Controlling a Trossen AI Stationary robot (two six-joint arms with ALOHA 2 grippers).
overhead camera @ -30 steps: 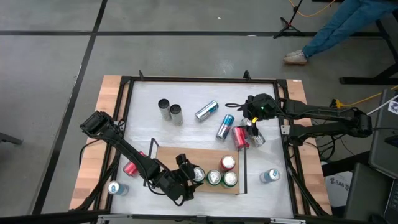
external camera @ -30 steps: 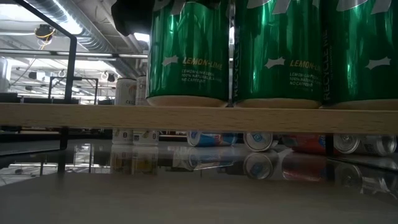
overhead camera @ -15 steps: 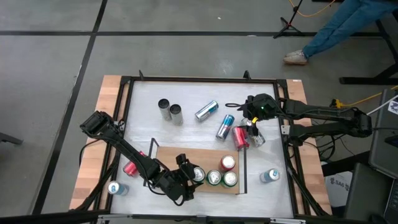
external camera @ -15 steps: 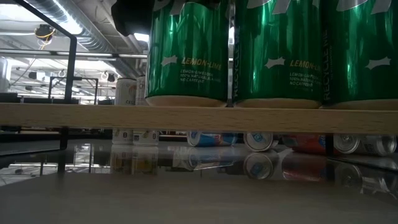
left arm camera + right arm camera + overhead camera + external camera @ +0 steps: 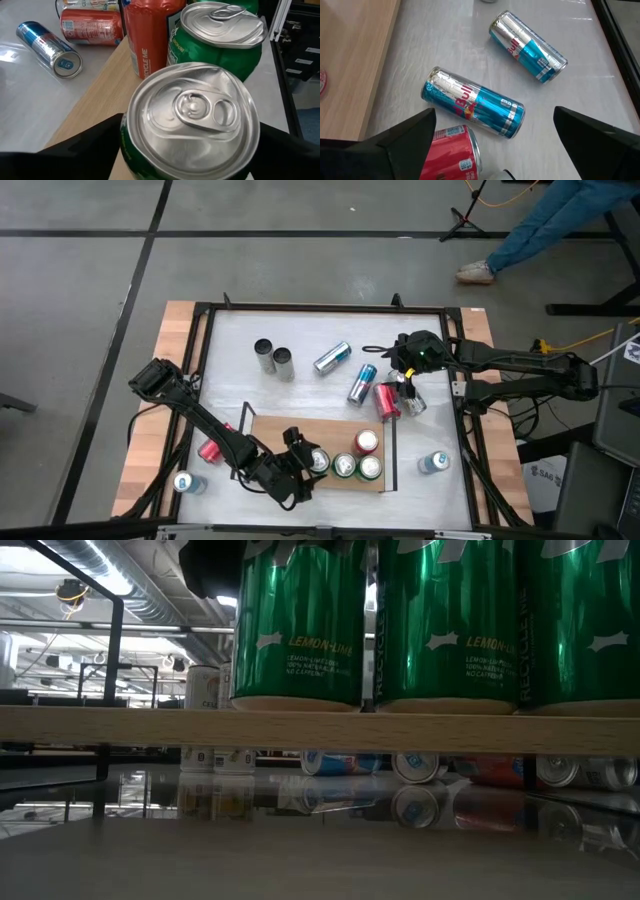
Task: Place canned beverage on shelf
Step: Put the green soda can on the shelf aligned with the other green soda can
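Note:
The shelf (image 5: pixel 270 435), a light wooden board with black end rails, lies at the table's near middle. A red can (image 5: pixel 366 442) and three green cans stand upright on it. My left gripper (image 5: pixel 303 470) is at the leftmost green can (image 5: pixel 192 115), one finger close on either side of it. That can rests on its base on the board (image 5: pixel 320 728). My right gripper (image 5: pixel 405 385) hangs open at the far right over a lying blue can (image 5: pixel 475 107) and a red can (image 5: pixel 452 150), touching neither. My left gripper has its fingers (image 5: pixel 85 150) close against two opposite sides of the green can's wall (image 5: pixel 125 145), slanting down from the table's near left. Whether they touch it, I cannot tell. The can stands upright on the shelf.
Two upright silver cans (image 5: pixel 272 356) and a lying silver-blue can (image 5: pixel 332 358) are at the far middle. A red can (image 5: pixel 210 448) lies left of the shelf. Blue cans lie at the near left (image 5: pixel 185 482) and near right (image 5: pixel 433 463). A person's legs (image 5: pixel 540 225) show beyond the table.
In the low view the leftmost green can has edged slightly sideways on the shelf. Both arms have kept still.

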